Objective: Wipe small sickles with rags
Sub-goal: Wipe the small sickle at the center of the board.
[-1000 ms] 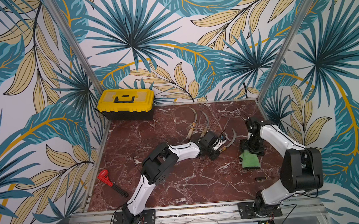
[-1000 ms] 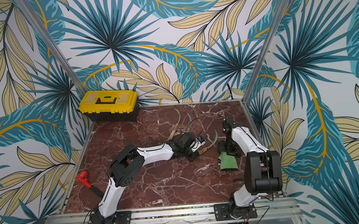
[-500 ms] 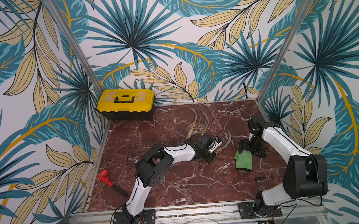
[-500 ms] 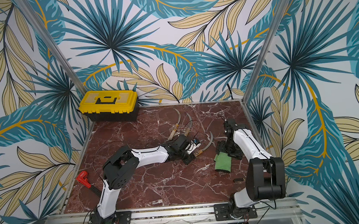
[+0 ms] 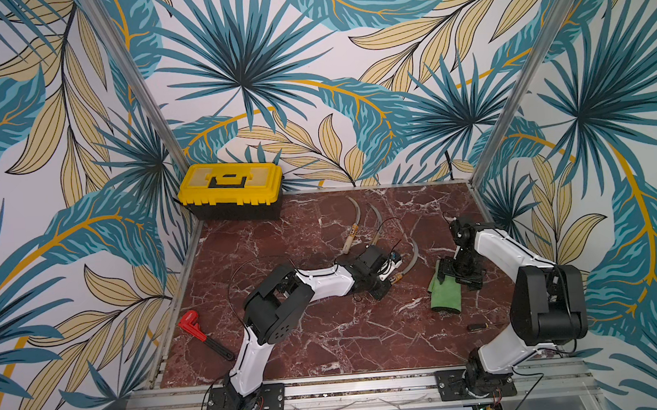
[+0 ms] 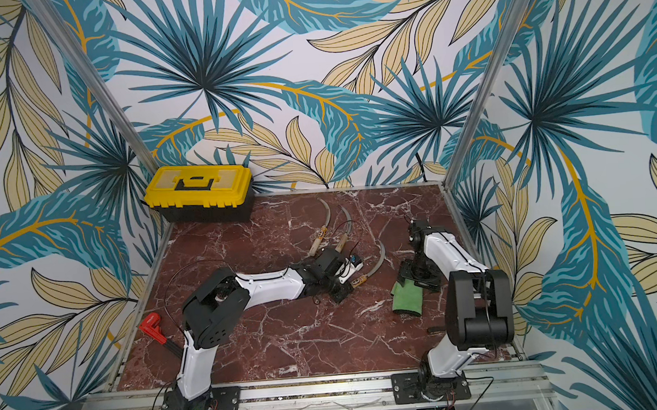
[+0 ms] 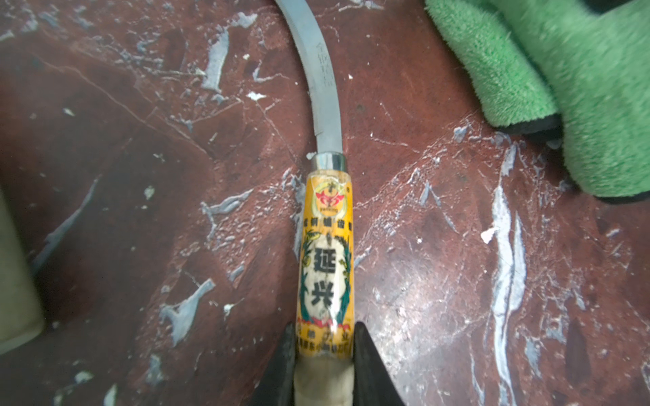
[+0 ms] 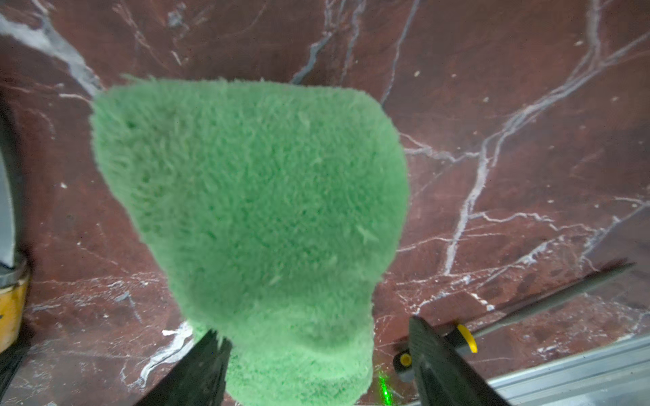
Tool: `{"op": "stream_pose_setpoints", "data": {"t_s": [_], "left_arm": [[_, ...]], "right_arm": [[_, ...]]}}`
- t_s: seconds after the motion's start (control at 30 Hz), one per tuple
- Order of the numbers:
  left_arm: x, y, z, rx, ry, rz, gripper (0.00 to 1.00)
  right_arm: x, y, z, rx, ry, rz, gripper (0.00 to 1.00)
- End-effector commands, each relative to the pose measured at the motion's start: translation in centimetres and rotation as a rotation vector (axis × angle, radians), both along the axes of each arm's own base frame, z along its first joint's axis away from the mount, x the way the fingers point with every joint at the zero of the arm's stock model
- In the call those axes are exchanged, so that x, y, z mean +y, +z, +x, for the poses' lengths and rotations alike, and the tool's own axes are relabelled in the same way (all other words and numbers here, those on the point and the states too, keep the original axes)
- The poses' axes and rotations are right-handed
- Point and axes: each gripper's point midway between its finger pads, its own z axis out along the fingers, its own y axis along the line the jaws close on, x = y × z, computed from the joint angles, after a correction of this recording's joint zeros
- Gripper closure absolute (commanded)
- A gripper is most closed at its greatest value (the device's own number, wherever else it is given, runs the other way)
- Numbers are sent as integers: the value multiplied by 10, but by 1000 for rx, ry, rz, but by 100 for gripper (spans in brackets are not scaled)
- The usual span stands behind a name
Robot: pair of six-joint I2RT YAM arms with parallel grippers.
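One sickle (image 7: pixel 325 246) pinched by left pincer (image 7: pixel 323 327), handle butt cut off | right pincer (image 8: pixel 314 327) spread astride rag (image 8: pixel 253 197)

Rag (image 5: pixel 445 296) right of sickle (image 5: pixel 414 256), toolbox (image 5: pixel 230 183) back left, wrench (image 5: pixel 193 326) front left

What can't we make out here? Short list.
Tip of the held sickle: cut off by the left wrist view's edge.
Its handle butt: cut off too, at the left gripper.
End of the rag at the right gripper: cut off by the right wrist view's edge.
small dark tool: too small in both top views.
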Motion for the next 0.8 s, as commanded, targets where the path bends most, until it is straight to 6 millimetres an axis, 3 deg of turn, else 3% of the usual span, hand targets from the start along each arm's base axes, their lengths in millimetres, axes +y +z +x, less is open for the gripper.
{"op": "stream_pose_setpoints", "data": {"t_s": [0.0,0.27,0.3,0.4,0.43,0.53,0.77], "left_arm": [[13,-11,-7,52,23,44,100],[10,-17,-4,70,39,45,100],[10,-18,-4,72,40,45,100],[10,-20,-6,76,39,49,100],[11,-20,-6,77,38,50,100],[13,-20,-9,78,32,53,100],[18,-13,-26,58,-40,57,100]], "right_arm": [[3,-13,10,19,27,33,21],[8,-32,32,59,63,79,24],[9,-34,34,59,67,85,30],[11,-35,38,49,68,97,64],[11,-34,38,44,68,96,70],[13,-21,43,11,73,111,81],[15,34,51,-58,128,104,88]]}}
